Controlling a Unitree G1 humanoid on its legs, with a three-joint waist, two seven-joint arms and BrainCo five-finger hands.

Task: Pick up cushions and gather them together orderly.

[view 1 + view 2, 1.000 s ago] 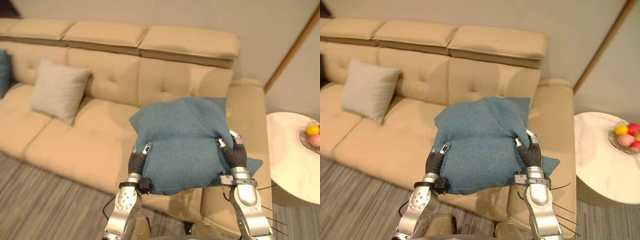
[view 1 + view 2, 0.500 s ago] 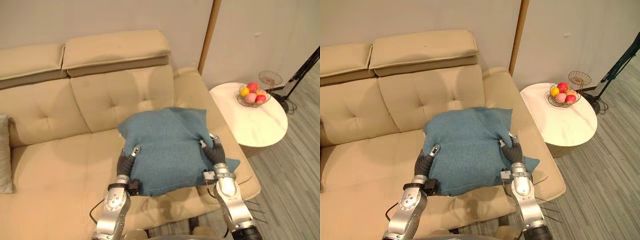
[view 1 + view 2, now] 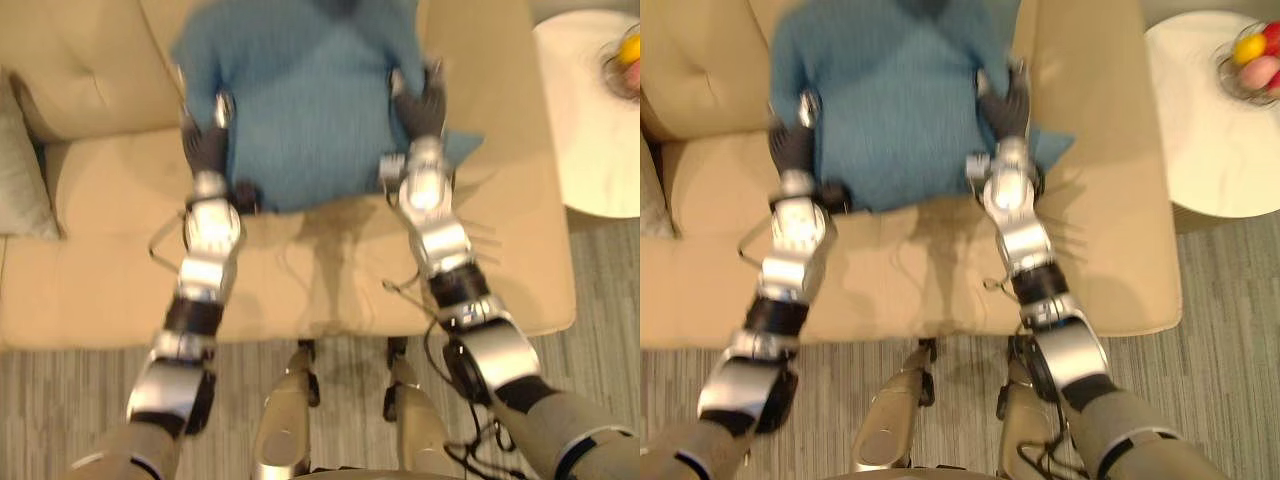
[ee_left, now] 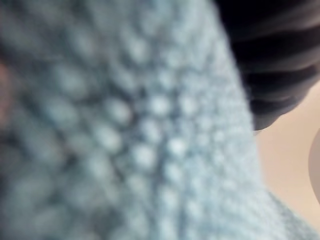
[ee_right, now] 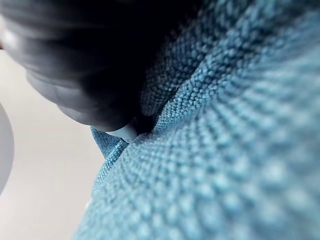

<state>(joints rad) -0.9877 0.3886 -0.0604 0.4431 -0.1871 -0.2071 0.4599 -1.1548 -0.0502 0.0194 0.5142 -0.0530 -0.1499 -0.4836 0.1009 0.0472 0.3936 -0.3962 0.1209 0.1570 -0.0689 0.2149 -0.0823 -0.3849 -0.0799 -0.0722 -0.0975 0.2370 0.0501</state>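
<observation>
Lowest in the frame, grey striped floor [image 3: 60,400] runs under the front edge of a beige sofa [image 3: 100,270], whose seat spans the middle of the head views. Both arms reach up across that seat from the lower left and lower right.

The left hand [image 3: 207,148] grips the left edge of a teal cushion [image 3: 300,100]. Its thumb lies on the top face, and its other fingers reach along the outer edge, partly in sight. The right hand [image 3: 423,105] clamps the cushion's right edge in the same way. In the right wrist view the knitted cloth folds in against the dark cover.

The cushion sits at the top centre of the frame, held between the two hands over the seat, and a soft shadow lies on the upholstery just below it.

A pale beige cushion [image 3: 18,180] leans at the left edge, well apart from the teal one. At the upper right stands a round white table [image 3: 590,140] with a bowl of fruit [image 3: 1250,60] on it.
</observation>
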